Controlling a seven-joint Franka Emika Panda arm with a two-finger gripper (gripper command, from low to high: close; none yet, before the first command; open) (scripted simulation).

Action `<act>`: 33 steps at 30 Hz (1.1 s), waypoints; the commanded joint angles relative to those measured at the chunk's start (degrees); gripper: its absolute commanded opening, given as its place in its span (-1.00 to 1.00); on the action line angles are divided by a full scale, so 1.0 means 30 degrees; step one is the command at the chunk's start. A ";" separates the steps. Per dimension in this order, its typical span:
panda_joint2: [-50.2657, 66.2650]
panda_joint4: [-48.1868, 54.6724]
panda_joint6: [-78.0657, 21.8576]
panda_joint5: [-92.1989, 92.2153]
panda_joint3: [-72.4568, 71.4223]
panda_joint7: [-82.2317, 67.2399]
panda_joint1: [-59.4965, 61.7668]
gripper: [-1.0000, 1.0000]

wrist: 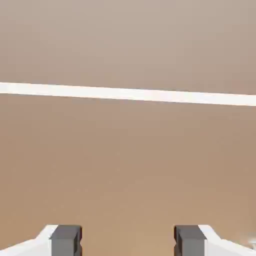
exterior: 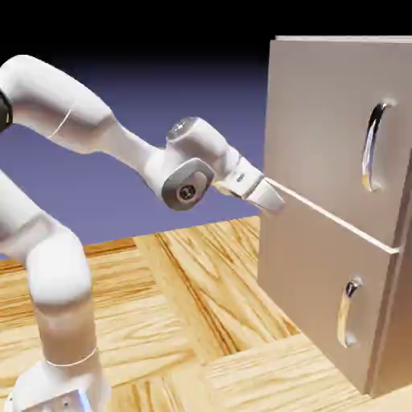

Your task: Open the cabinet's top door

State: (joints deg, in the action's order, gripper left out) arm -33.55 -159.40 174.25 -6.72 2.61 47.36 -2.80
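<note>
Claw (wrist: pixel 128 241) wide and holding nothing, top door (exterior: pixel 334 121) shut at upper right of exterior view

Shut beside the arm (exterior: pixel 193 161): beige-grey cabinet (exterior: pixel 322 225), upright; flat top door (exterior: pixel 326 137) with curved chrome handle, closed.
</note>
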 commanded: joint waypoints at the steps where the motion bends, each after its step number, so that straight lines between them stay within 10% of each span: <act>1: -0.0111 0.0199 0.0030 -0.0832 0.0323 0.0607 -0.0261 0.00; 33: -0.3651 0.6548 0.0993 -2.7416 1.0654 1.9993 -0.8607 0.00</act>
State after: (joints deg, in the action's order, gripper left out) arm -44.51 -139.75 177.23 -88.97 34.57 107.34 -28.62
